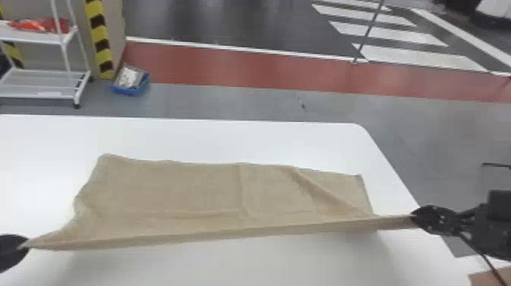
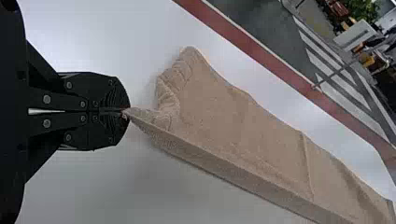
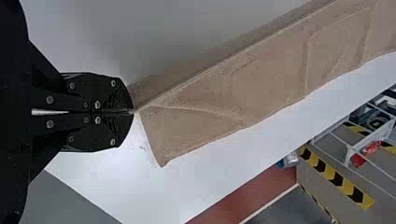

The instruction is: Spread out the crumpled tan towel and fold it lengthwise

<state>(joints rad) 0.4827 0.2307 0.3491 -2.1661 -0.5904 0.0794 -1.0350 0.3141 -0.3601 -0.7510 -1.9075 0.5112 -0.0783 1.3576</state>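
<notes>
In left hand (image 1: 23, 245) and right hand (image 1: 416, 216), towel (image 1: 171, 188)

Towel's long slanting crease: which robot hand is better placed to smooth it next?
Probably the right gripper: the crease runs toward where it pinches the towel. The left gripper holds the opposite end, farther away.

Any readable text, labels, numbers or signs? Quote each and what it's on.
None readable.
Pale patch on the white rack, maybe a label: too small to read.
Hazard stripes: pattern only, no words.
Tan towel, left end effector, right end effector: no lettering I can make out.
</notes>
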